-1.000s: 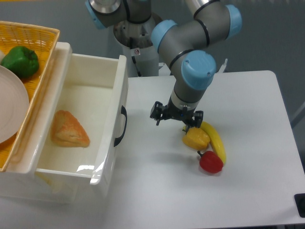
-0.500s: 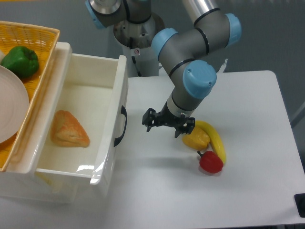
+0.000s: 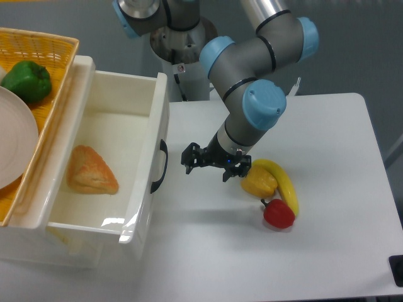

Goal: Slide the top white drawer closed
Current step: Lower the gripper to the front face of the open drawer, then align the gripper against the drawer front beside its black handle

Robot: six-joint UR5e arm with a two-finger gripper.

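The top white drawer (image 3: 146,126) stands pulled far out of its cabinet at the left. Its front panel faces right and carries a curved black handle (image 3: 160,167). A brown pastry (image 3: 92,171) lies inside the drawer. My gripper (image 3: 207,167) hangs well above the white table, a short way right of the handle and not touching it. Its black fingers (image 3: 188,162) are spread open and hold nothing.
A yellow pepper (image 3: 258,182), a banana (image 3: 285,185) and a red pepper (image 3: 278,214) lie just right of the gripper. A yellow woven basket (image 3: 39,45) with a green pepper (image 3: 26,80) and a white plate (image 3: 14,135) sits on the cabinet. The table's right edge (image 3: 378,145) is far from the gripper.
The gripper has moved left and slightly down, away from the yellow pepper and toward the drawer's handle. The drawer has not moved.
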